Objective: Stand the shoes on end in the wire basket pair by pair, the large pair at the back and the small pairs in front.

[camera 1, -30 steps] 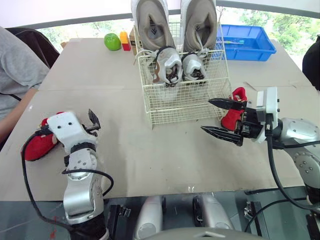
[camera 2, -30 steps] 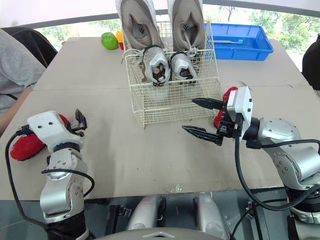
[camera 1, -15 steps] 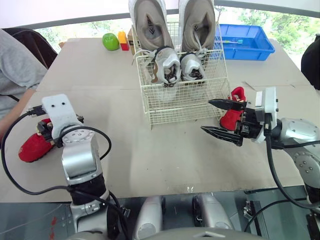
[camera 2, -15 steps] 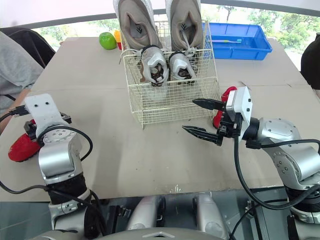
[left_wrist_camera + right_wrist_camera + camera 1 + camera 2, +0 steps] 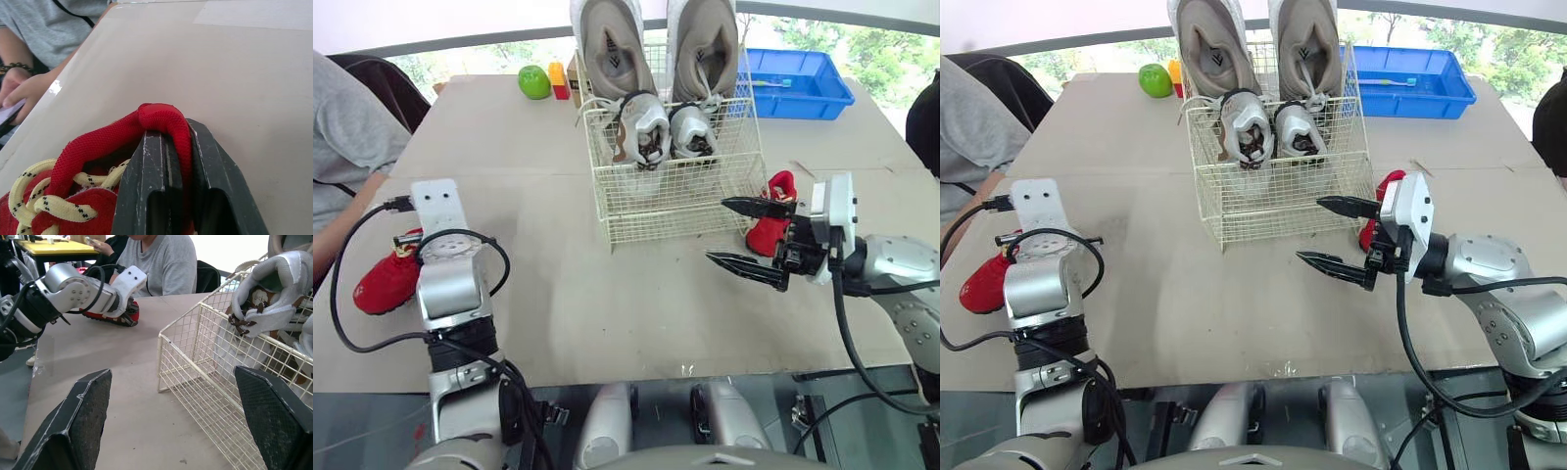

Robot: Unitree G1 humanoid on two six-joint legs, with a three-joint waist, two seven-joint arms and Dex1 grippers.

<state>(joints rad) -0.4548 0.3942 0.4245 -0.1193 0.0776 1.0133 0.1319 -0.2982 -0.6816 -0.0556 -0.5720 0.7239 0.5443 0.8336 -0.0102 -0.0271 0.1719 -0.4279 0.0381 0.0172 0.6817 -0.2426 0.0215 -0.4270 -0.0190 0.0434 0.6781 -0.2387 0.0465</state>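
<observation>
- The basket holds the large grey pair on end at the back and a small silver pair in front, so two pairs look done.
- Not yet in: one red shoe lies near the tabletop's left edge, its heel collar clamped in the left pincer.
- The other red shoe sits just right of the basket, beyond the right pincer, which is spread wide apart and empty.
</observation>
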